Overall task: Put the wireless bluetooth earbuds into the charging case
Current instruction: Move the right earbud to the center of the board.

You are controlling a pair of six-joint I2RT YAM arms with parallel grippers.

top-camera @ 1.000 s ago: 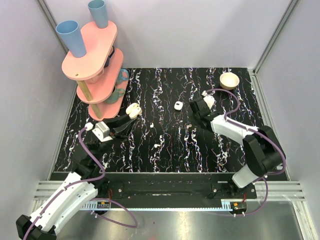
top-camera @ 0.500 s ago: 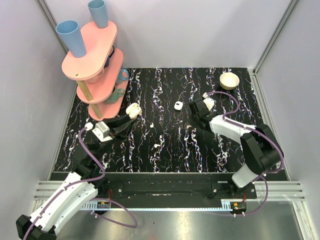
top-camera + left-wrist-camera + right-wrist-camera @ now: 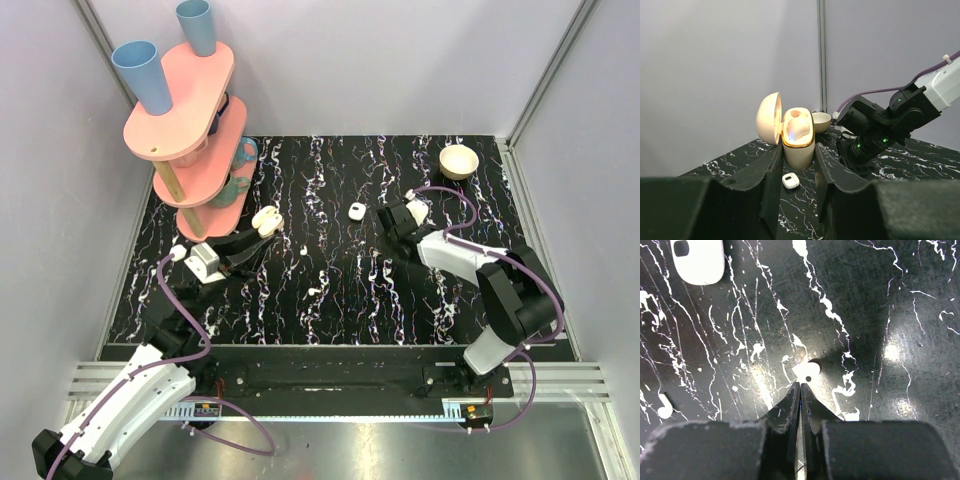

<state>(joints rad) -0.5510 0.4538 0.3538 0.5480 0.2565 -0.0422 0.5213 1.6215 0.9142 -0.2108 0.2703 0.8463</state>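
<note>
Earbuds (image 3: 807,372) are not in the charging case (image 3: 799,139) as far as the pictures show, so I judge the task to be at its first step: both pickups and both insertions are left to do. The case is ready for them. It stands upright with its lid (image 3: 768,118) swung open, pinched at its lower body by the left jaws (image 3: 799,156). A cream moulded shape fills its mouth, and I cannot tell whether anything is seated there. One earbud lies on the bench (image 3: 400,300) well apart from the case, on its right in the top view. A white rounded-square piece (image 3: 355,210) with a dark centre sits between the case and that earbud. The right jaws (image 3: 800,387) are down at the bench and pressed together, with only a thin line between them. The earbud sits just past their tips, touching or nearly so. It does not show between the jaws, so it looks missed rather than gripped, though I cannot rule out a nip on its near edge. A second tiny white piece (image 3: 664,410), probably the other earbud, lies on the bench on the case's side of the right jaws, well clear of them.
</note>
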